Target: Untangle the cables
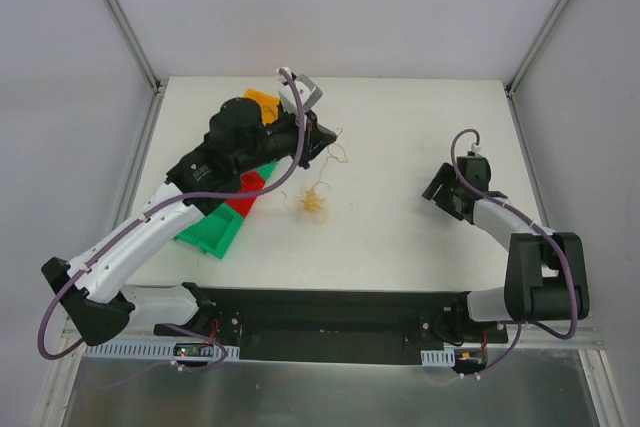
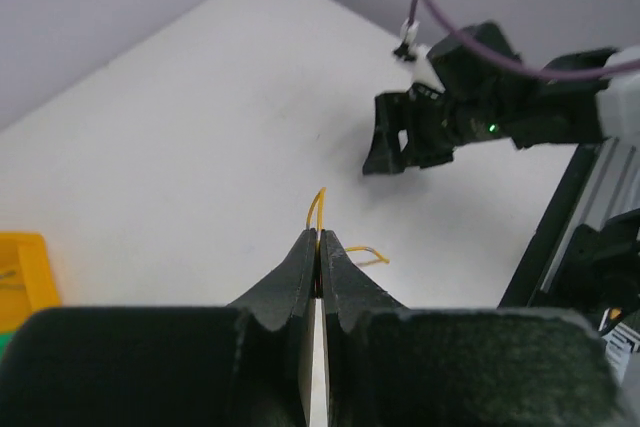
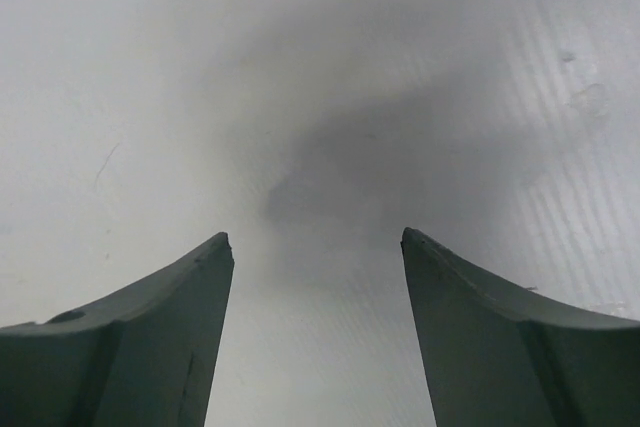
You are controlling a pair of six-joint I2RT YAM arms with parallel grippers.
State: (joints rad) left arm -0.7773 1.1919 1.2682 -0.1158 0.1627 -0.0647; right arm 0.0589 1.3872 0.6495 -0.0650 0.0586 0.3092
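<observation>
One yellow cable [image 2: 320, 215], arching past left jaws

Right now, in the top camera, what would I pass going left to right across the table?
green bin → clump of cables → right gripper

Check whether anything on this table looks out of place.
Only the cables: a tangled clump hangs in the air beside the bins, and one yellow strand sticks out of the shut left tool.
</observation>
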